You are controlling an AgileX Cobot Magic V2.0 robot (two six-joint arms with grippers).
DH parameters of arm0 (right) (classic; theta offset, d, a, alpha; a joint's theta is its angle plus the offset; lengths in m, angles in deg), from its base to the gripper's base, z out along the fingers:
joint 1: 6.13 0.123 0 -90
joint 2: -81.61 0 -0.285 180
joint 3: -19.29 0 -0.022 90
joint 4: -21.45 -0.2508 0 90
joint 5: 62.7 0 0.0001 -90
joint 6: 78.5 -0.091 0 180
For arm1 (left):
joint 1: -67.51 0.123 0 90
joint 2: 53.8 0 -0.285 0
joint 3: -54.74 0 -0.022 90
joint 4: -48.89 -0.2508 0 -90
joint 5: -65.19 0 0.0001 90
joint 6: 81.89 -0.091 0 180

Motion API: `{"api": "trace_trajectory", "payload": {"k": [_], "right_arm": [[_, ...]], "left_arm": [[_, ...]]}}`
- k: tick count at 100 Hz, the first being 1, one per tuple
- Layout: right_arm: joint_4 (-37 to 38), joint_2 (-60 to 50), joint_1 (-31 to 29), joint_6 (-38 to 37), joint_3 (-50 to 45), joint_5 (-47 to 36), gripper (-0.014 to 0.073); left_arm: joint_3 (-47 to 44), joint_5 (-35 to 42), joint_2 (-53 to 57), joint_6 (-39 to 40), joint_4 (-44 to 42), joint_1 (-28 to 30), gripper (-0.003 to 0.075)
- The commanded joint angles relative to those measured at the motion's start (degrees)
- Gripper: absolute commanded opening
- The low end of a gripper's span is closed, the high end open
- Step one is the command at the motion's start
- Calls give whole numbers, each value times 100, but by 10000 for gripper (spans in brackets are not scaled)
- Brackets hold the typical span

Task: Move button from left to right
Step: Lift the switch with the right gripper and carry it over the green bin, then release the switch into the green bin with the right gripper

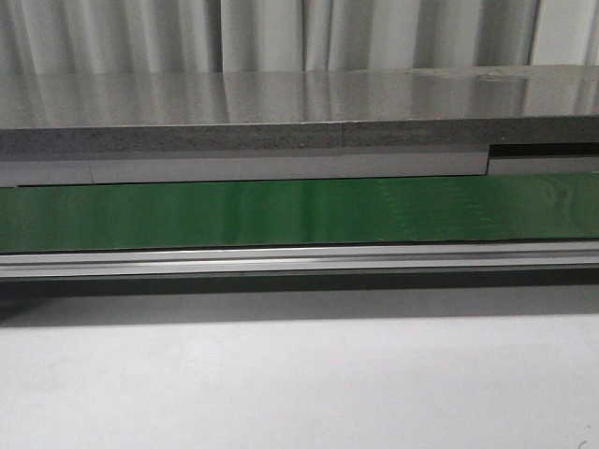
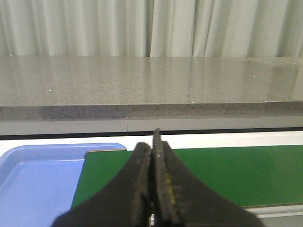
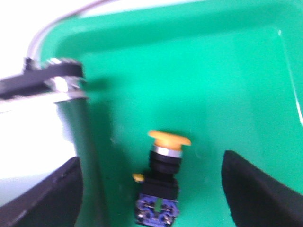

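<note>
The button (image 3: 163,175) lies on its side on the floor of a green tray (image 3: 227,85), showing an orange cap, black body and a blue end with a small green mark. My right gripper (image 3: 151,157) hangs open over it, one dark finger on each side, not touching it. My left gripper (image 2: 150,142) is shut with nothing between its fingers, and it hovers over the end of a green belt (image 2: 236,170). Neither gripper nor the button shows in the front view.
A blue tray (image 2: 38,179) sits beside the belt's end, to the left of the left gripper. The green belt (image 1: 281,210) runs across the front view behind a metal rail (image 1: 281,257), with a grey counter (image 1: 281,103) beyond. A black-and-silver fitting (image 3: 52,80) stands by the green tray's rim.
</note>
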Motion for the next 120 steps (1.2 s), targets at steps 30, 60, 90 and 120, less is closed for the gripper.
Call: {"api": "trace_trajectory", "payload": {"k": [30, 60, 90, 120], "right_arm": [[-453, -1364, 964, -7, 180, -454, 594], [-534, -2378, 1969, -7, 47, -562, 594], [-746, -4170, 2494, -7, -1822, -1735, 594], [-678, -6489, 2507, -7, -3836, -2374, 594]], "left_arm": [[154, 414, -49, -2, 97, -35, -21], [154, 414, -49, -2, 97, -35, -21], [154, 414, -49, -2, 97, -27, -21], [154, 414, -49, -2, 97, -35, -20]]}}
